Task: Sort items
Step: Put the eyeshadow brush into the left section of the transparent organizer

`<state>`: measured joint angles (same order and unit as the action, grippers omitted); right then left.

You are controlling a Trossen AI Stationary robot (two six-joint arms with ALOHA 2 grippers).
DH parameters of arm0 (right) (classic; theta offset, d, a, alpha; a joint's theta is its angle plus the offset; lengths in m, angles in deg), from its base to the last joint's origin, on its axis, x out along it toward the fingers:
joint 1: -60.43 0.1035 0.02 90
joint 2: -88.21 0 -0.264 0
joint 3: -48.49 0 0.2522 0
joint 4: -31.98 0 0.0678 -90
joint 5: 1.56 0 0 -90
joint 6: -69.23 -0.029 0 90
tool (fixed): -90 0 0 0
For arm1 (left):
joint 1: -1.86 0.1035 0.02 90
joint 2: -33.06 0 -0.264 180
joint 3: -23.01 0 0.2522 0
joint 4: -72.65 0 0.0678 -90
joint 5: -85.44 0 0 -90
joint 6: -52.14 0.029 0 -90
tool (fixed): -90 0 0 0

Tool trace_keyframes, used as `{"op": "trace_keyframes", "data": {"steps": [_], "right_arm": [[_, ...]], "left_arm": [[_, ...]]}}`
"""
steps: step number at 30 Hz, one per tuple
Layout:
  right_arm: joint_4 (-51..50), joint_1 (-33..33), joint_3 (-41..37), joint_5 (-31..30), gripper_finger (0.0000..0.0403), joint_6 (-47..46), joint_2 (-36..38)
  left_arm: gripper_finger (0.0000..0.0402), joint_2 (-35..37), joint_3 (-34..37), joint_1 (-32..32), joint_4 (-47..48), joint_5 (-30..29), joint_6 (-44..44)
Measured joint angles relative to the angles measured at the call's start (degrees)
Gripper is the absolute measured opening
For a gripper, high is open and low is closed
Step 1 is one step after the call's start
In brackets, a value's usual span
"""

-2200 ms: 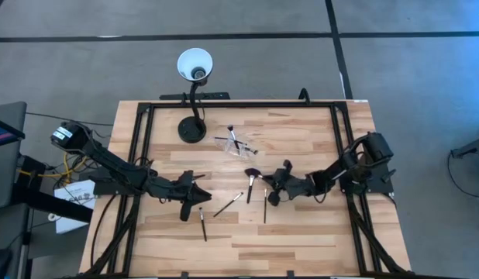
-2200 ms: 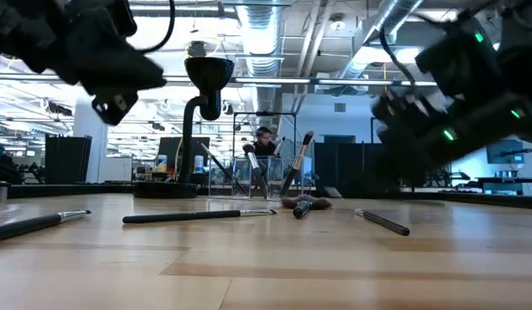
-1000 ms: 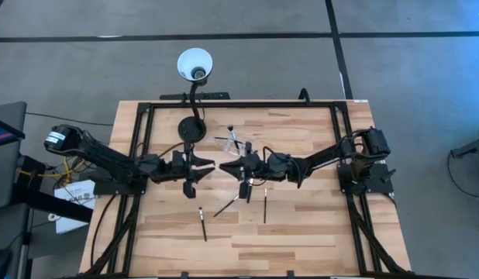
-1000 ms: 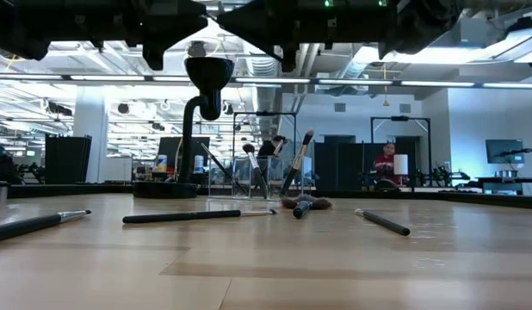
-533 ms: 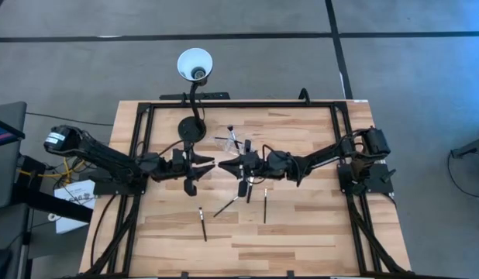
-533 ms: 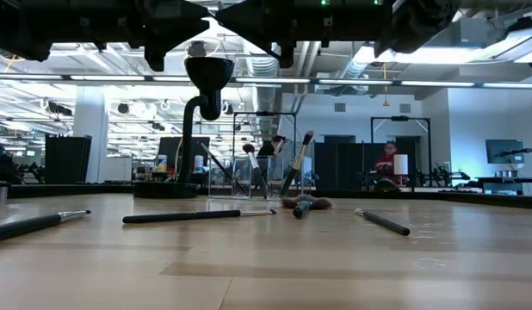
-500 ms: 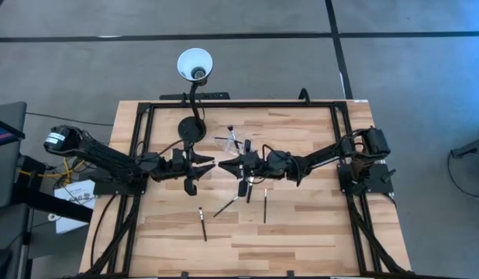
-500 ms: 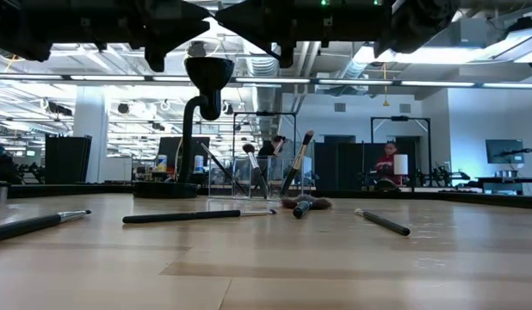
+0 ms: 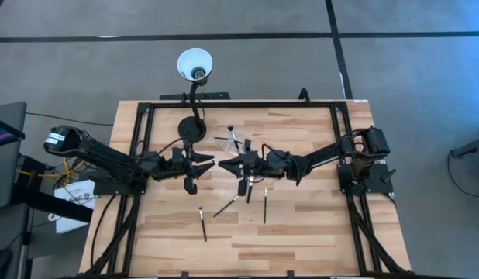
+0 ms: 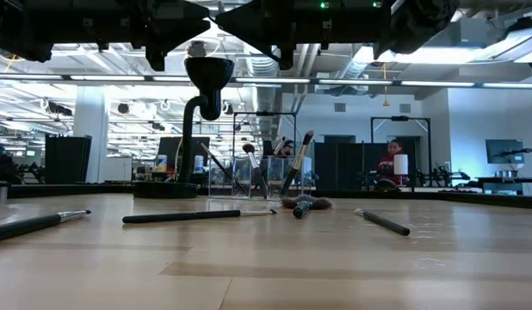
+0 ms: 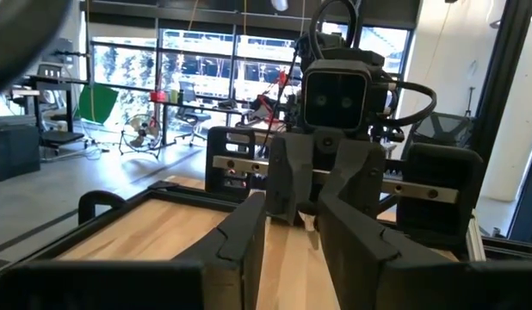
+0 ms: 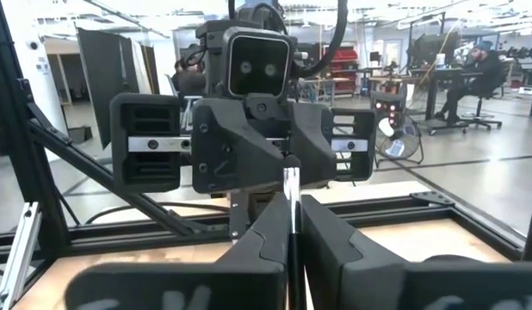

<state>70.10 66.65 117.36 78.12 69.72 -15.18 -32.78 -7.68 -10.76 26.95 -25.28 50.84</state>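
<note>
Both grippers hover above mid-table, level and tip to tip. My right gripper (image 9: 222, 165) (image 12: 290, 202) is shut on a thin silvery-and-dark brush (image 12: 290, 182) that points at my left gripper (image 9: 208, 164) (image 11: 292, 202). The left gripper is open, and its fingers stand on either side of the brush's free end. Whether they touch it, I cannot tell. A fan brush (image 9: 245, 186) (image 10: 302, 206) and three slim brushes (image 9: 202, 222) (image 9: 228, 206) (image 9: 264, 206) lie flat on the table. More brushes lean inside the clear box (image 9: 233, 143) (image 10: 257, 176). My right gripper pinches the thin brush between its two fingers (image 12: 264, 226). The brush lies along the fingers and sticks out past their tips (image 12: 290, 168), level, toward the table's left. It is lifted clear of the table. Which part of the brush sits in the fingers is hidden by them.
The black gooseneck lamp stands by its round base (image 9: 191, 129) at the far side, just behind the left gripper, and its stem (image 10: 197, 112) rises there. A black frame (image 9: 239, 105) rims the table. Bare wood lies along the near edge (image 9: 286, 248). People sit in the room beyond.
About two seconds ago both grippers were low over the lying brushes. They have since risen and swung toward the table's middle, meeting tip to tip. Over the last second both arms have kept still, and the brushes on the table have not moved.
</note>
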Motion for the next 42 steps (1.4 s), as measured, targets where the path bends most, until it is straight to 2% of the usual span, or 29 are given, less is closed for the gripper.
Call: {"op": "trace_keyframes", "data": {"steps": [28,32,38,42], "right_arm": [[-5.1,-1.5,3.9,2.7,0.0012,0.6,0.1],[-5.1,-1.5,3.9,2.7,0.0012,0.6,0.1],[-5.2,-1.5,3.9,2.7,0.0013,0.7,0.1],[-5.8,-1.5,3.9,2.7,0.0024,0.6,0.1]], "left_arm": [[0.0105,0.0,0.0,1.9,-2.3,2.5,1.5],[0.0087,-0.1,0.0,1.9,-2.5,2.5,1.5],[0.0016,-0.1,0.0,1.9,-2.7,2.9,1.3],[0.0016,-0.1,0.0,1.9,-2.5,2.9,1.3]]}}
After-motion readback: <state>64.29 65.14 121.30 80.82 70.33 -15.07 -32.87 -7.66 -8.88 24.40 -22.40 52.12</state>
